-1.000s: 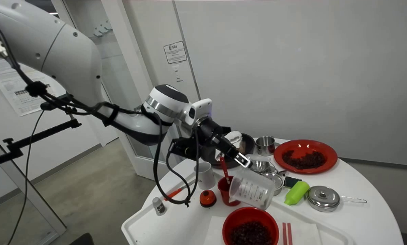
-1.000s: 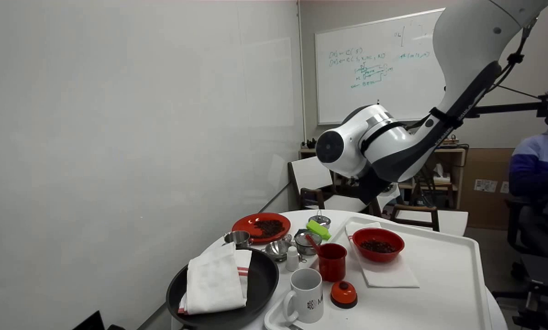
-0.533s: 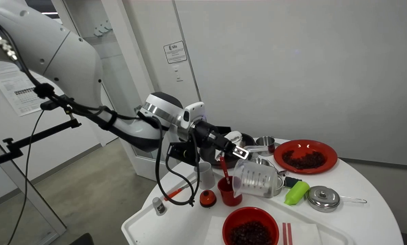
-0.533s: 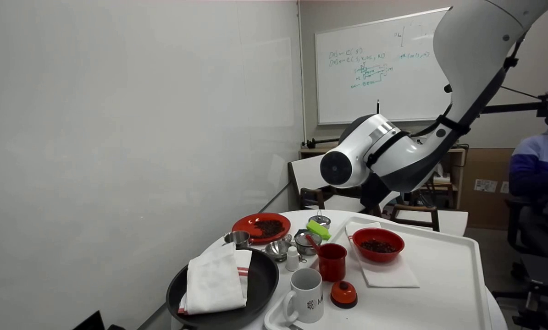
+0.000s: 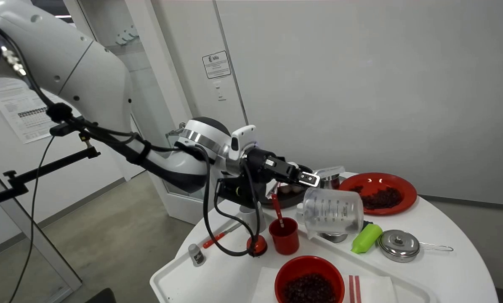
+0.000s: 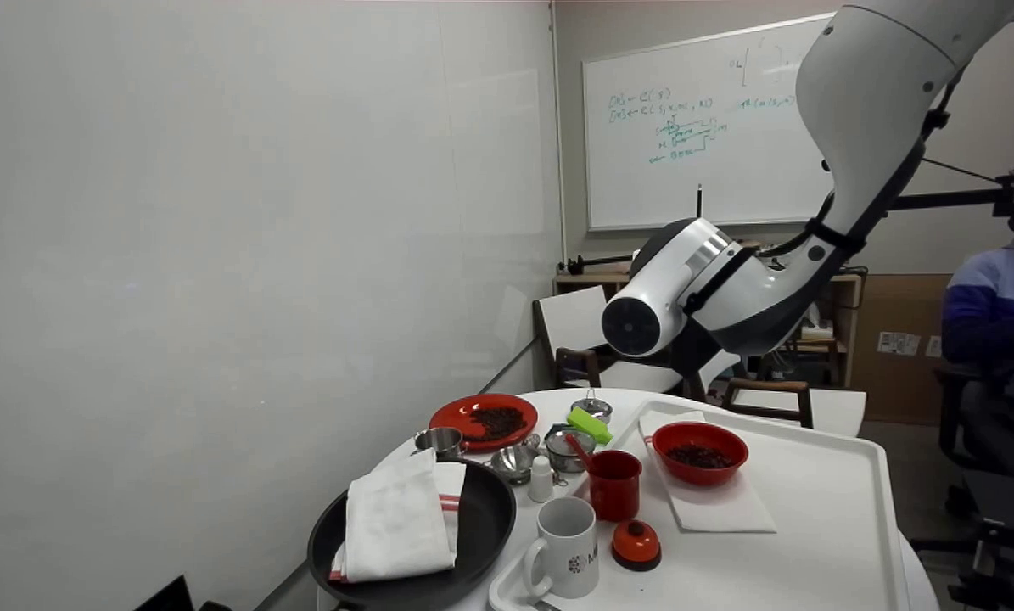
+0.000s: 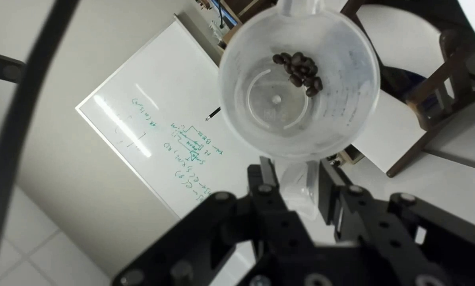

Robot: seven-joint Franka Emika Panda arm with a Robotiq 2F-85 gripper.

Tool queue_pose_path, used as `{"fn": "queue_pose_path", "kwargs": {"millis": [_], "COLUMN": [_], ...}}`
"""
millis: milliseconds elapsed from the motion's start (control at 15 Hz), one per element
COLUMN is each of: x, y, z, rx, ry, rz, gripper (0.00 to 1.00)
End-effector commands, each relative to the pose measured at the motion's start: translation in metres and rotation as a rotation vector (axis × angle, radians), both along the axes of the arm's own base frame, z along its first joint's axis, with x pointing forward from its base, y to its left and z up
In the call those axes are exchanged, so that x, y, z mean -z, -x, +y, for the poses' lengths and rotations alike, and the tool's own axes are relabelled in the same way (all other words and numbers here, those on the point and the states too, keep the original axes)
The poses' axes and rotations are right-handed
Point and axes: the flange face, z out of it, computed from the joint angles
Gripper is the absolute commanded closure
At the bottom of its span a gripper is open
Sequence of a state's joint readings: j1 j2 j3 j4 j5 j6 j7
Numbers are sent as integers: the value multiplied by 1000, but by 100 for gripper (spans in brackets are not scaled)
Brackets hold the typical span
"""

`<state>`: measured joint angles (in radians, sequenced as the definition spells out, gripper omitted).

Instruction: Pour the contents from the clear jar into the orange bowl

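- Dark red and deep, a round bowl [image 5: 310, 266] with dark bits [image 5: 310, 289] inside is seen nearest in an exterior view, set on a white cloth with red stripes [image 5: 377, 290] laid on a white tray [image 5: 211, 277].
- Just beyond it, an upright red cup [image 5: 286, 242] is placed, with a red-handled utensil [image 5: 277, 208] leaned inside.
- A clear, roughly cylindrical jar [image 5: 335, 210] is held up, tipped onto its side; in the wrist view a small cluster of dark beans [image 7: 299, 69] is seen against its inner wall.
- The jar's handle [image 7: 299, 184] is grasped between the two fingers [image 7: 328, 190] of the black hand [image 7: 297, 171].
- Right of the jar in an exterior view, a bright green bottle-shaped item [image 5: 367, 239] and a round, lidded metal pan [image 5: 398, 245] are set on the white worktop [image 5: 449, 273].
- Farther still, in both exterior views, a wide, shallow red-orange round bowl [image 5: 377, 180] is set on the worktop, with similar dark bits [image 5: 384, 198] inside; its edge is partly covered by the jar in an exterior view, and whether the jar is above it cannot be told.
- The rear is taken up by a pale grey wall [image 5: 360, 92].
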<state>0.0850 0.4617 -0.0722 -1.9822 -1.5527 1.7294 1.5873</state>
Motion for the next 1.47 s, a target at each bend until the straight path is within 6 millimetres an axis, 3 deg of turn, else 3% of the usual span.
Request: {"fn": "queue_pose_path", "kwargs": {"millis": [0,467,1400], "x": [-3,1,12], "y": [-8,-9,-14], "z": [2,10,10], "rx": [-9,37,35], "ry": [94,232,287], "rz": [-28,-4,12], "gripper": [91,91,91]}}
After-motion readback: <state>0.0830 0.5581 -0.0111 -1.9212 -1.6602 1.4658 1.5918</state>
